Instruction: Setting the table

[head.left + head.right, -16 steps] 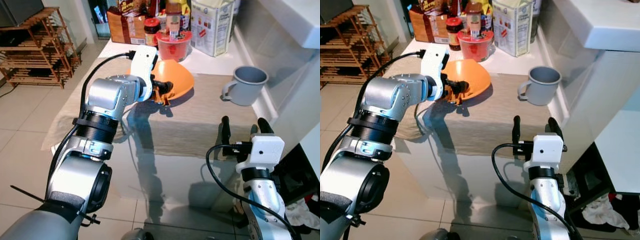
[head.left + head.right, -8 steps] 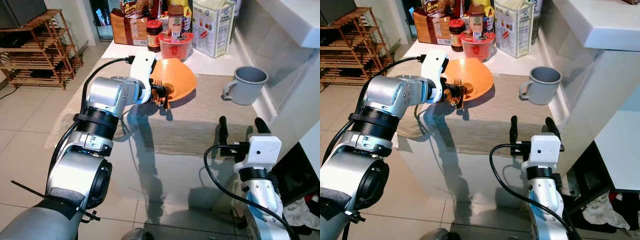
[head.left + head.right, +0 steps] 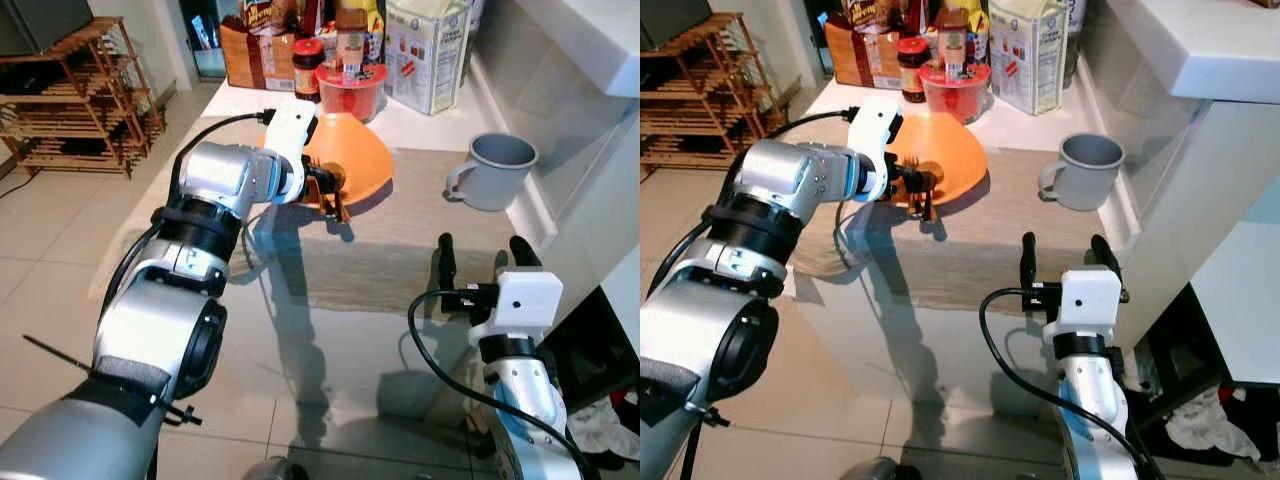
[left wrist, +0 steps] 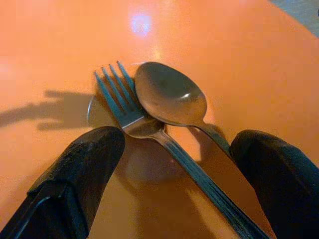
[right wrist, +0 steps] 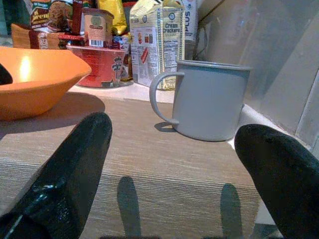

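Tiled floor and wooden rack off to the robot's left; white surface ahead, partly covered by a beige runner. At the far end, crowded groceries: red noodle cup, dark jar, cracker box, brown carton.

Orange bowl at the runner's far edge, near the noodle cup. Grey mug well apart to the right, handle toward the bowl, close to the wall.

Left claw reaching into the bowl, open, black fingers spread to either side of a fork and spoon. Both utensils lying on the bowl's orange inside, heads side by side and touching, handles running back between the fingers; no finger seen pressing on either.

Right claw low at the near right edge of the surface, open, gripping nothing, pointed toward the mug.
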Robot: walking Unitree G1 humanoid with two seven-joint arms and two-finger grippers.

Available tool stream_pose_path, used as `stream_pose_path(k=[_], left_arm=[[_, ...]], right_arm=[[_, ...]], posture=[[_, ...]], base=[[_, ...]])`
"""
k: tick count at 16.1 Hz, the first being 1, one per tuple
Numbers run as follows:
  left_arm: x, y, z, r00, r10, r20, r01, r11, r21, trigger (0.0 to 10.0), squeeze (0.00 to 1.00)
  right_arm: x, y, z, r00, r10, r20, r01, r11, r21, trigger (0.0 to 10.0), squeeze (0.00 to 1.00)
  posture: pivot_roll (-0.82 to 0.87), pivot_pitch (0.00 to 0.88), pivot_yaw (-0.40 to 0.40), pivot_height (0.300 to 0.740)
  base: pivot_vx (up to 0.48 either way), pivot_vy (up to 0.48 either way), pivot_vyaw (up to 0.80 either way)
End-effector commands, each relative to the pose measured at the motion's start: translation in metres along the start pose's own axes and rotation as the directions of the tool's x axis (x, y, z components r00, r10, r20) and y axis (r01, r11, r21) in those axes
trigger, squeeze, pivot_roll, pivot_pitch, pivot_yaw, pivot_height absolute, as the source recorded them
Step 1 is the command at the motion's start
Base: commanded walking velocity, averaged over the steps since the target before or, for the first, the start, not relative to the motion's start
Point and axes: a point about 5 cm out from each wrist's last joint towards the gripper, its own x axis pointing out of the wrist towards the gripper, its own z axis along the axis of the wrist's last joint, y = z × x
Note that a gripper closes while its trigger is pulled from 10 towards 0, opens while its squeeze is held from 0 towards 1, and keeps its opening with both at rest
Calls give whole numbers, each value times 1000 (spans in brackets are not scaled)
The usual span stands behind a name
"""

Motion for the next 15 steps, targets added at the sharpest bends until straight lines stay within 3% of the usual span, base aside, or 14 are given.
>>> stream_pose_path(k=[1, 10, 15], left_arm=[[1, 7, -7, 998, 37, -42, -36, 999, 4, 196, 0], [4, 7, -2, 999, 26, -21, -27, 999, -39, 0, 0], [-1, 5, 13, 997, 9, 75, -3, 997, -74, 0, 0]], right_arm=[[1, -1, 4, 1000, 1, 10, -1, 1000, -9, 10000, 0], [1, -1, 4, 1000, 4, 5, -4, 1000, -13, 10000, 0], [0, -2, 4, 1000, 3, 0, -3, 1000, -14, 10000, 0]], posture=[[-20, 0, 83, 718], [-22, 0, 79, 718], [-22, 0, 74, 718]], base=[[0, 0, 0], [0, 0, 0], [0, 0, 0]])
